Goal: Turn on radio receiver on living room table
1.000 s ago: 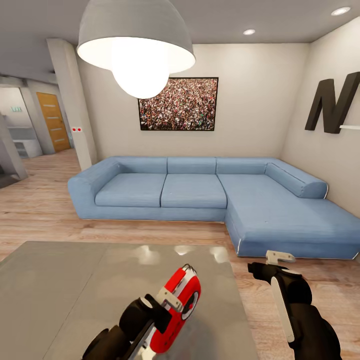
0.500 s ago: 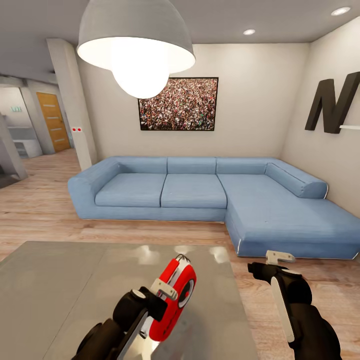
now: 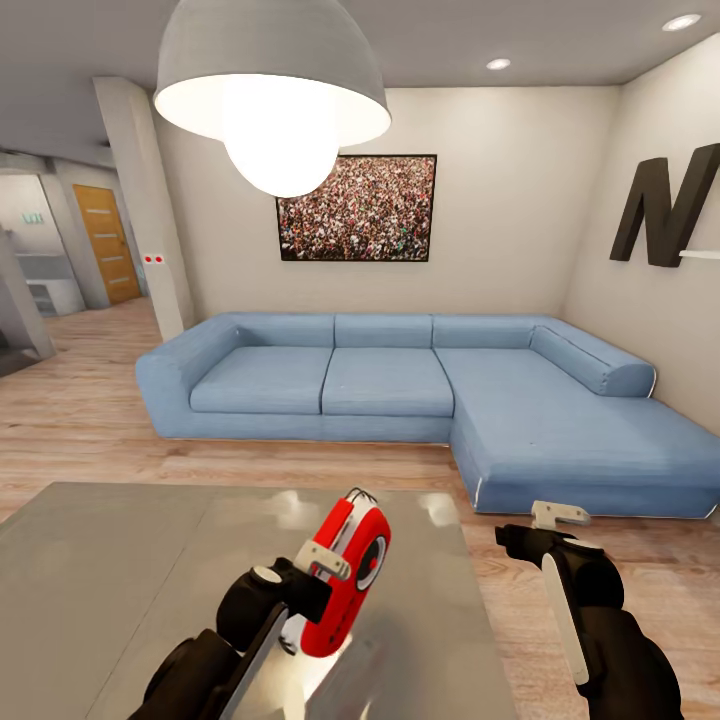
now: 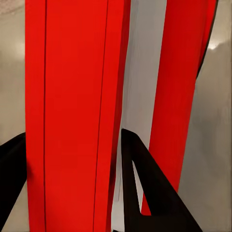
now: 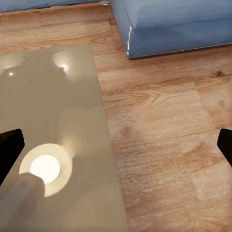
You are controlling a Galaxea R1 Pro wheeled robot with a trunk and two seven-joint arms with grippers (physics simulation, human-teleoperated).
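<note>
So we're in the living room, and the blue L-shaped sofa (image 3: 420, 390) dominates everything, stretched along the far wall on the light wood floor (image 3: 80, 420), its chaise end running out toward the robot's right. Above the sofa hangs a framed crowd picture (image 3: 357, 208), with a big dark letter N (image 3: 668, 205) on the side wall over the chaise, and a white dome pendant lamp (image 3: 272, 92) glows high up in front of the sofa. On the near side of the sofa sits the table (image 3: 100, 570), its glossy grey top catching the lamp as a bright round spot (image 5: 46, 169) in the right wrist view. Over that table, on the side away from the sofa, the left gripper (image 3: 318, 570) has the radio receiver (image 3: 347, 575) pinched between its fingers, and the radio is held up off the tabletop, standing on edge and tilted, red body toward us, round dial facing the robot's right, thin wire handle at its sofa-ward end. Up close in the left wrist view, the radio's red shell (image 4: 72, 116) sits right between the dark fingers (image 4: 145, 188). Off past the table's edge, over bare floor and well short of the sofa's chaise, the right gripper (image 3: 550, 525) hangs with its jaws spread wide, holding nothing.
</note>
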